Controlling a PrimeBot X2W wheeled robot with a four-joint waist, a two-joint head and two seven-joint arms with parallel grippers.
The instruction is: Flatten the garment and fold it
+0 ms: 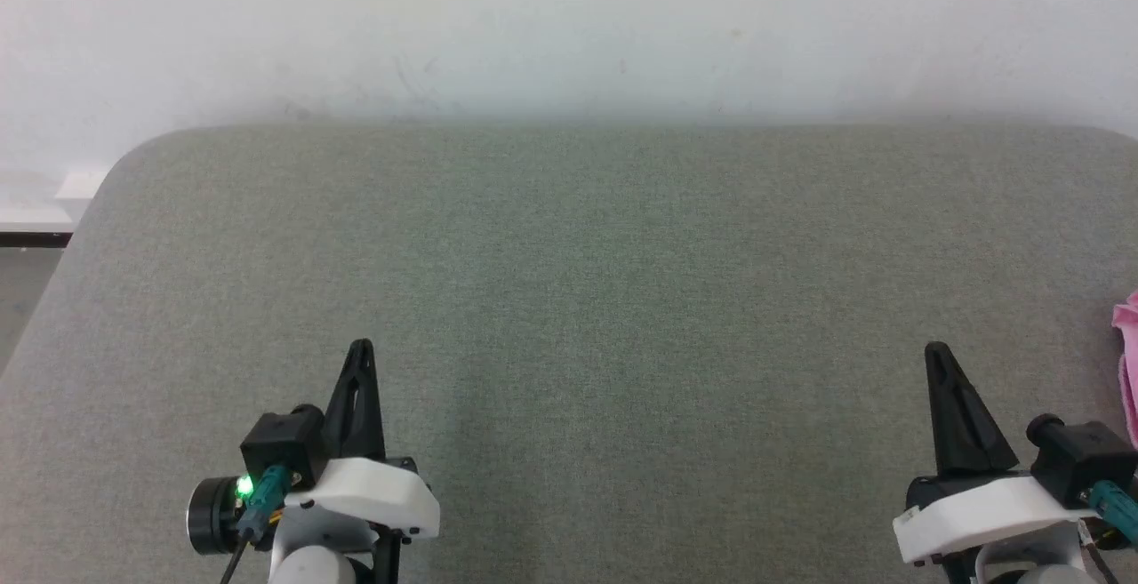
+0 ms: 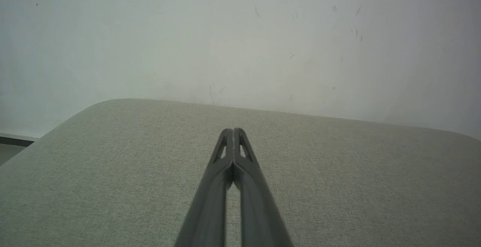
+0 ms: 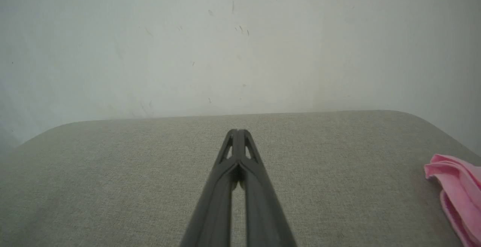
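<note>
A strip of the pink garment (image 1: 1127, 371) shows at the right edge of the head view, lying on the grey-green padded surface (image 1: 605, 300). The right wrist view has its bunched folds (image 3: 456, 190) at the right edge. My left gripper (image 1: 361, 351) sits at the lower left, shut and empty, its tips pressed together (image 2: 233, 131). My right gripper (image 1: 935, 355) is at the lower right, also shut with nothing in it (image 3: 238, 132), a short way left of the garment and apart from it.
A white wall (image 1: 569, 24) rises behind the surface's far edge. The surface's rounded far-left corner (image 1: 133, 157) drops off toward a floor strip and baseboard (image 1: 36, 228).
</note>
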